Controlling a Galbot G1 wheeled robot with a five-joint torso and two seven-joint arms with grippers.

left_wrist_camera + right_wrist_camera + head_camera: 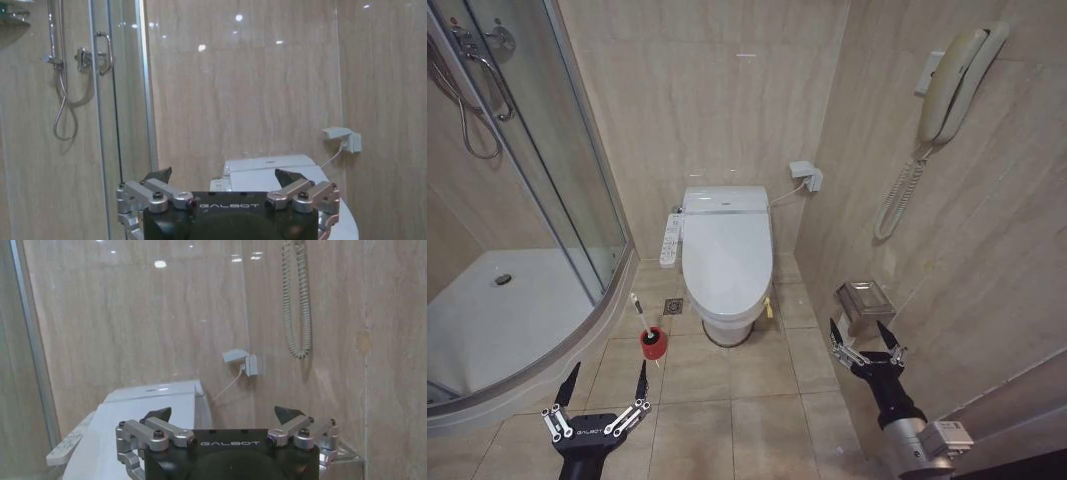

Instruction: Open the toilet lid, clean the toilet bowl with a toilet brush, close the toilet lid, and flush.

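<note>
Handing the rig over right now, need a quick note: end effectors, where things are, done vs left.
Left end effector: open, empty, well above the floor tiles, short of the brush.
Right end effector: open, empty, near the right wall.
Glossy white oval toilet lid: shut over the white ceramic toilet bowl.
White-handled toilet brush: standing in its small red cup holder on the floor, on the toilet's shower side.
Done: nothing visible. Left: open lid, scrub, close, flush.

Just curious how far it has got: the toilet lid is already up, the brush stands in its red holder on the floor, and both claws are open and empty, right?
Not quite: the toilet lid is down, as the head view shows. The rest holds: the toilet brush stands in its red holder on the floor, and the left gripper and right gripper are open and empty.
</note>
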